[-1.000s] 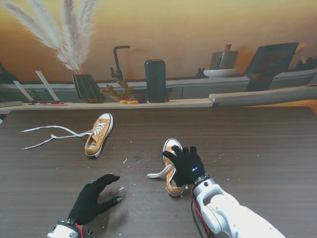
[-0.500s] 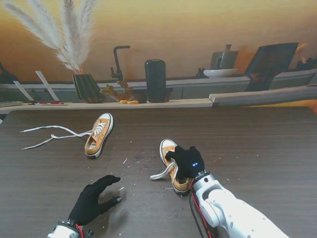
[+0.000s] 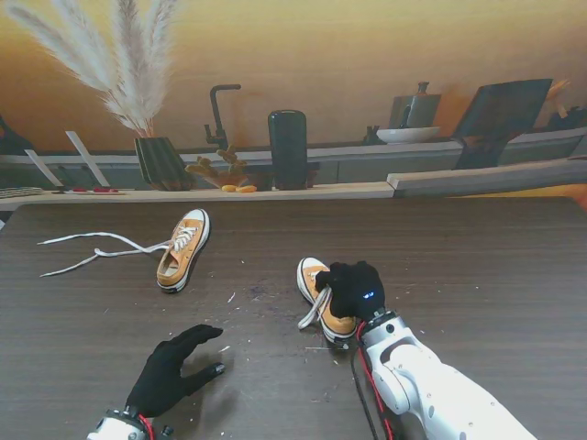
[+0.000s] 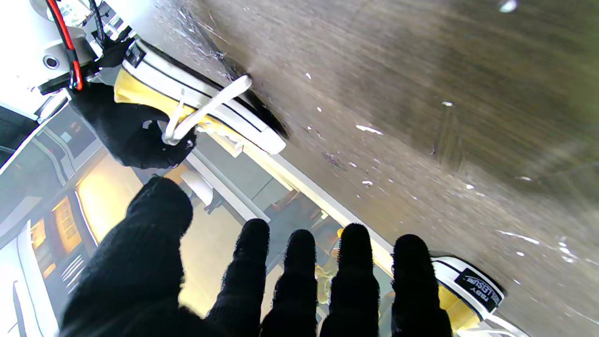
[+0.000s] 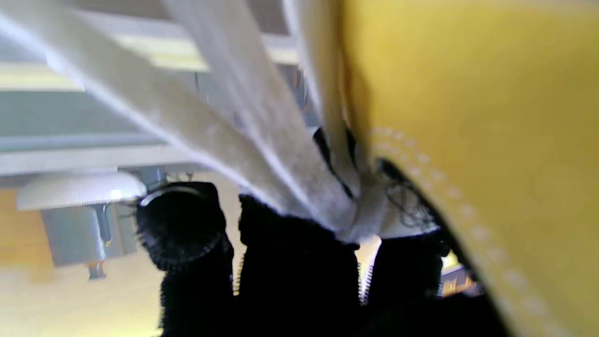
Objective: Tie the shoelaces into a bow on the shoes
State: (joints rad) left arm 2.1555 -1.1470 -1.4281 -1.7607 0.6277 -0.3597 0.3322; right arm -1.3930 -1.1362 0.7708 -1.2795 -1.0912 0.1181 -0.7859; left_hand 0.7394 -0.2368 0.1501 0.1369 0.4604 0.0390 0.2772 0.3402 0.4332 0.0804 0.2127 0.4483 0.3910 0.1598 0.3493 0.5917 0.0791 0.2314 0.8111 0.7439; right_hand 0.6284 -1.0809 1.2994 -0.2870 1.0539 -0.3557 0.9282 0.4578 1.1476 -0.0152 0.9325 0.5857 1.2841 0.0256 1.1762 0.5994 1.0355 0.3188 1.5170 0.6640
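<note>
Two orange canvas shoes with white soles lie on the dark table. The near shoe (image 3: 316, 278) is under my right hand (image 3: 353, 290), which is shut on its white laces (image 3: 315, 310); the laces hang from the hand to the table. The left wrist view shows that same black-gloved right hand (image 4: 131, 131) pinching the laces (image 4: 210, 105) above the shoe (image 4: 154, 96). Up close, the laces (image 5: 262, 154) run into my fingers (image 5: 290, 262) beside the yellow shoe (image 5: 468, 117). The far shoe (image 3: 183, 247) has its loose laces (image 3: 92, 249) spread out to the left. My left hand (image 3: 170, 371) hovers open, holding nothing.
A shelf along the table's far edge carries a ribbed vase with pampas grass (image 3: 160, 162), a black cylinder (image 3: 288, 148), a black tap (image 3: 218, 112) and a white bowl (image 3: 406, 134). Small white crumbs (image 3: 231, 297) dot the table between the shoes.
My right hand closed over the near shoe's laces and drew them up and toward the shoe. The shoe shifted slightly away from me. The left hand and far shoe stayed put.
</note>
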